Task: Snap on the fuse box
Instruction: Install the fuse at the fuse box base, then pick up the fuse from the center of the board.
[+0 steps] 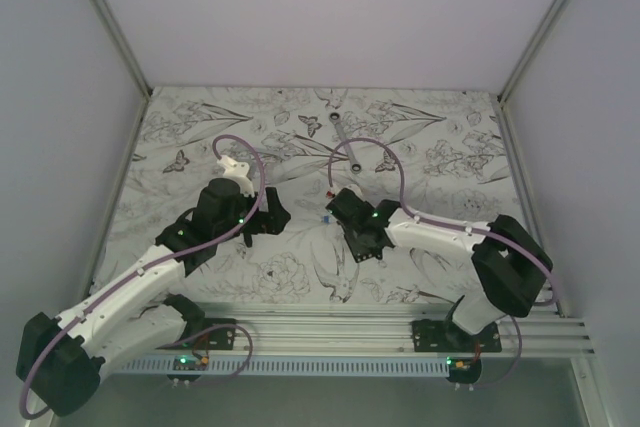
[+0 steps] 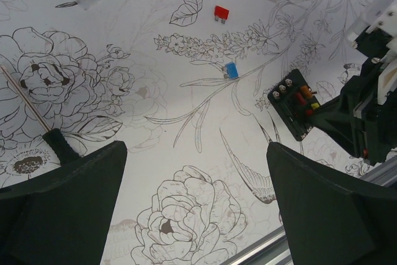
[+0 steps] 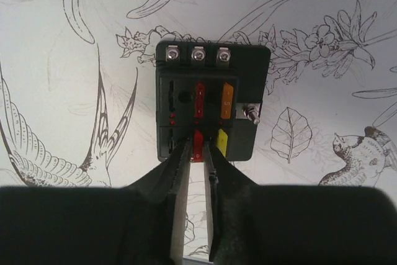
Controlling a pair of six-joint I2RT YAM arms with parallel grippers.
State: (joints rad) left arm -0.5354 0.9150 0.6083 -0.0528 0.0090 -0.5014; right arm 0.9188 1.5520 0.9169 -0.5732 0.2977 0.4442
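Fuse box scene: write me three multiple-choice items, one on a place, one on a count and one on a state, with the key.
1. Where is the blue fuse?
A loose on the table cover, apart from the fuse box
B seated in the box
C in a bowl

2. How many terminal screws sit in a row on the box?
A two
B three
C five

3. The right hand is:
A wide open
B slightly open around a red fuse in the box
C holding a cup

Key:
1 A, it lies alone on the print.
2 B, three show in the right wrist view.
3 B, its fingers flank that fuse loosely.
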